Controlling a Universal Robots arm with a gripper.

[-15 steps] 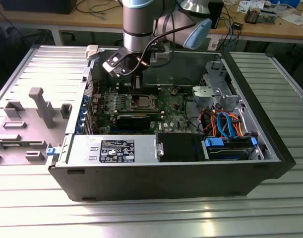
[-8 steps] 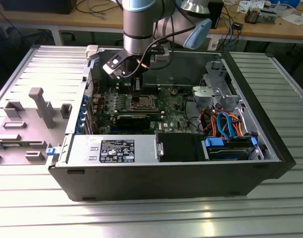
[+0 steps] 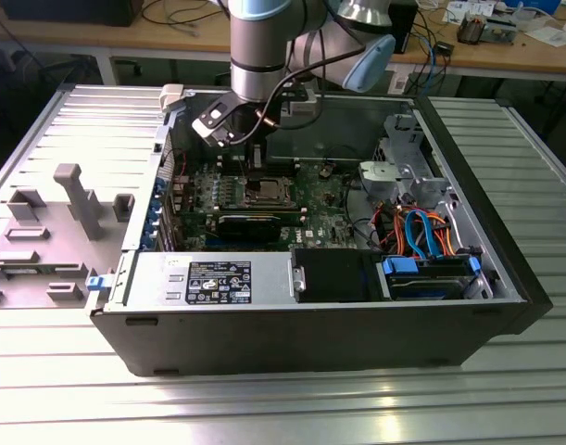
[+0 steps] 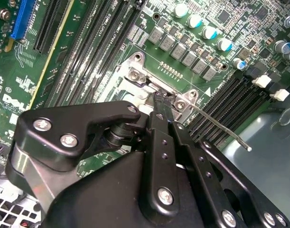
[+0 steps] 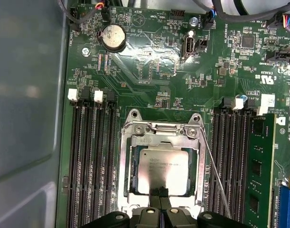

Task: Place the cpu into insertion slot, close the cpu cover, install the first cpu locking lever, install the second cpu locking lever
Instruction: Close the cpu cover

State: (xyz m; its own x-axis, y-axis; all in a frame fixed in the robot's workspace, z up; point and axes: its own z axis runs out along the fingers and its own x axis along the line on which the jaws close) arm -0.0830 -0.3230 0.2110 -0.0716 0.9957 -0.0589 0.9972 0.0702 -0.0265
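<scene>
Fingers (image 5: 155,199) are pressed together with no gap between them and they grip nothing. In the first wrist view their tips stand at the edge of the cpu cover (image 5: 123,166). The open computer case (image 3: 310,343) holds the green circuit board (image 5: 149,61). On this board the cpu cover lies down flat over the insertion slot (image 3: 269,192). The cpu (image 5: 163,164) sits inside, its pale face showing through the window. One thin locking lever (image 5: 216,175) slants away beside the cover.
</scene>
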